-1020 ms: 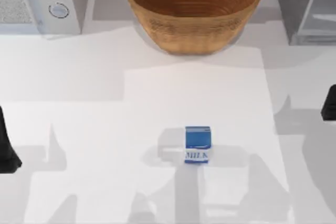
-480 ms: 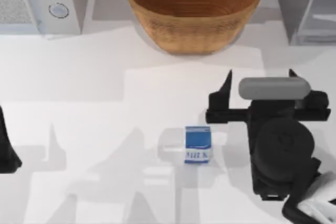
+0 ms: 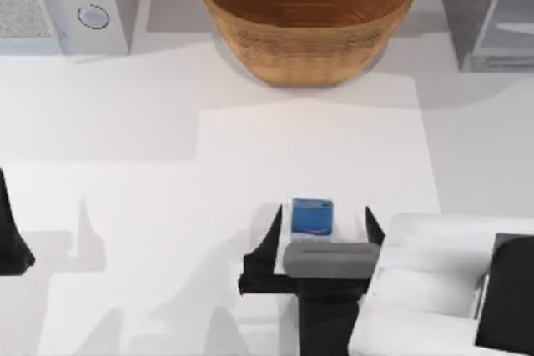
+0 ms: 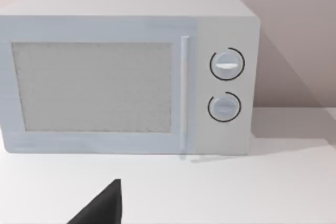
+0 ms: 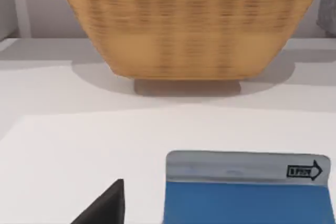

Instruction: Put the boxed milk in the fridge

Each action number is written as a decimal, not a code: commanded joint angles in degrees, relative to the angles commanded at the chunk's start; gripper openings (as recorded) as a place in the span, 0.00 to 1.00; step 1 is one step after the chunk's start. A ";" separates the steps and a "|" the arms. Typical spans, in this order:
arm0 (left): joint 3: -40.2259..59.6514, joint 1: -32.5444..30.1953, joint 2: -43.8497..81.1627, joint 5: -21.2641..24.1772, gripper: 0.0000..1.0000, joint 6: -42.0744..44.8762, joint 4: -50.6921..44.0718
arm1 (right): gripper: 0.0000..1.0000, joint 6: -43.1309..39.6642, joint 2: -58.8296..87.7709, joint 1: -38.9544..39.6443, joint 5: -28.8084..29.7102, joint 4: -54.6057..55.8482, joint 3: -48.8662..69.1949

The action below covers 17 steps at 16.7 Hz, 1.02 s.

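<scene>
Broadly, a white table [image 3: 125,122] carries four objects. At its far right corner stands the fridge [image 3: 488,6], a dark-grey cabinet with a pale glassy door panel. At the far left corner sits a light-grey microwave [image 3: 58,2] with two round knobs; the left wrist view faces its mesh door and knobs [image 4: 126,77]. Between them, at the far middle, rests a wicker bowl [image 3: 307,14], which the right wrist view shows beyond the carton [image 5: 189,24]. The boxed milk [image 3: 312,217] stands upright on the table, nearer the front and right of centre, well apart from the fridge; its blue top appears close in the right wrist view [image 5: 247,195]. The right gripper [image 3: 320,227] is over the carton, jaws spread, one black finger [image 3: 272,231] to each side of it and apart from its sides. The left gripper [image 3: 12,239] is parked at the table's left edge; whether its jaws are spread or closed cannot be told.
</scene>
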 joint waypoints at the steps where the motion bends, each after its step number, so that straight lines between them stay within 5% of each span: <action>1: 0.00 0.00 0.00 0.00 1.00 0.00 0.00 | 1.00 0.12 2.41 1.30 1.10 1.85 0.80; 8: 0.00 0.00 0.00 0.00 1.00 0.00 0.00 | 1.00 0.32 6.65 3.59 3.03 5.12 2.22; 17: 0.00 0.00 0.00 0.00 1.00 0.00 0.00 | 1.00 -0.08 6.95 -2.24 -2.78 2.29 5.78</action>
